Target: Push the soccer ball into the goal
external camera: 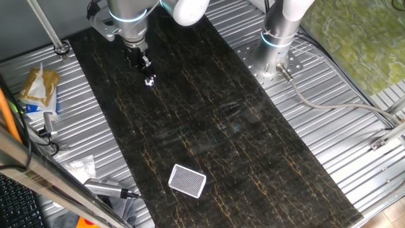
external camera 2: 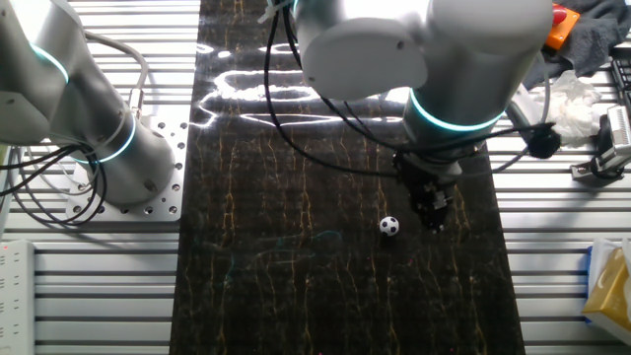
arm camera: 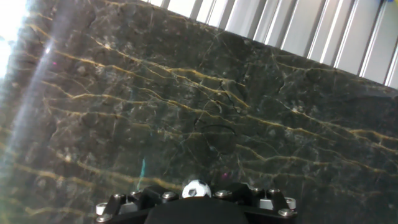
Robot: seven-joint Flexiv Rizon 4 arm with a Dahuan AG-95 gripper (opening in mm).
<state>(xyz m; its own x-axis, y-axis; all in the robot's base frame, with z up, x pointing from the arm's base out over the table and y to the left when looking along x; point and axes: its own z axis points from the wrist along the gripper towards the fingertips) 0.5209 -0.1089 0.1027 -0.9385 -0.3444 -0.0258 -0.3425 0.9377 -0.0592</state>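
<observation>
No legible text or markings

In the hand view the claw [arm camera: 194, 202] is cut off at 6 o'clock; only its dark front shows, hiding the lower part of the ball [arm camera: 196, 188]. In both fixed views its fingertips are too dark and small to tell any gap
</observation>
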